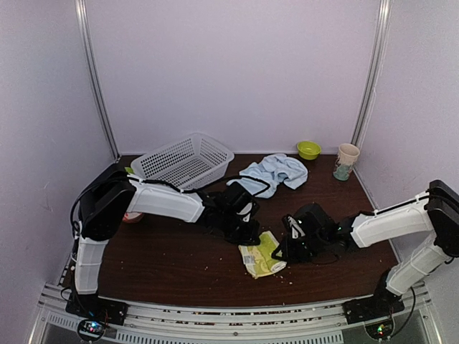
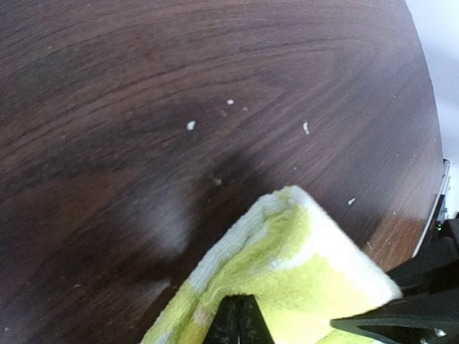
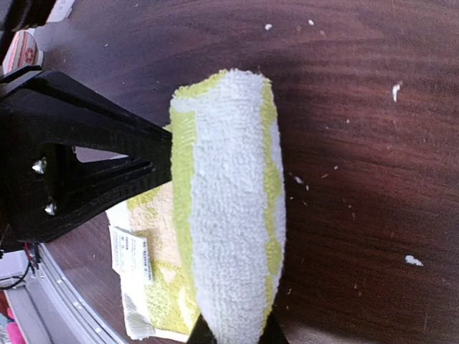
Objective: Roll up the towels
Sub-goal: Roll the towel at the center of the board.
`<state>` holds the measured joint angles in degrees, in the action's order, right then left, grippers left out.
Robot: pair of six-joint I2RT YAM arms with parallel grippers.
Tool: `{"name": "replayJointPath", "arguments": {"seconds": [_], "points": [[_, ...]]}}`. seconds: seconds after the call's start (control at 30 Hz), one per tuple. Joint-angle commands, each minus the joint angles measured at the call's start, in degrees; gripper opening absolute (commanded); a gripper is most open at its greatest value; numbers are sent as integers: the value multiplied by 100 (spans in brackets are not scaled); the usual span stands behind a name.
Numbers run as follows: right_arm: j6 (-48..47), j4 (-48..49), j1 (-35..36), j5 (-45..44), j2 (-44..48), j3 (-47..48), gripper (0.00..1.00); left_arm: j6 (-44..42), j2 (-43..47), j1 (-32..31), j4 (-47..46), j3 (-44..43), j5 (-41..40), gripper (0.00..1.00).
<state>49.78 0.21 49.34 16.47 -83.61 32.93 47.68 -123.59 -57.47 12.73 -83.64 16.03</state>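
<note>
With the lemon-print towel point(image 1: 262, 256) partly rolled at the tabletop's point(image 1: 179, 261) near middle, the left pincer point(image 2: 239, 319) nips its edge and the right pincer point(image 3: 231, 335) clamps the rolled fold, so both should next turn it onward evenly.

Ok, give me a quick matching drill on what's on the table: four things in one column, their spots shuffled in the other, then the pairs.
1 lime-green and yellow lemon-print towel
2 pale blue cloth towel
3 white plastic mesh basket
4 small green bowl

A back left
B back right, next to the paper cup
C front centre
D back centre, crumpled

Pairs: 1-C, 2-D, 3-A, 4-B
</note>
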Motion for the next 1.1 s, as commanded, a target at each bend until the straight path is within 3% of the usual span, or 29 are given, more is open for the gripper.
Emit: {"name": "replayJointPath", "arguments": {"seconds": [0.0, 0.13, 0.27, 0.57, 0.8, 1.07], "points": [[-749, -1658, 321, -1297, -79, 699, 0, -64, 387, 6, 348, 251, -212, 10], [-893, -2280, 770, -2030, -408, 1195, 0, -99, 780, 8, 434, 517, -305, 26], [-979, -2735, 1131, -2625, -751, 1665, 0, -116, 1221, 8, 522, 843, -448, 31], [-1007, -3322, 1701, -3529, -1369, 2350, 0, 5, 1745, 67, 404, 1484, -725, 31], [-1002, -3255, 1918, -3612, -1604, 2546, 0, -3, 1557, 70, 280, 1354, -601, 30], [-1090, -3175, 1973, -3559, -1612, 2616, 0, -4, 1106, 70, 222, 1136, -418, 22]]}}
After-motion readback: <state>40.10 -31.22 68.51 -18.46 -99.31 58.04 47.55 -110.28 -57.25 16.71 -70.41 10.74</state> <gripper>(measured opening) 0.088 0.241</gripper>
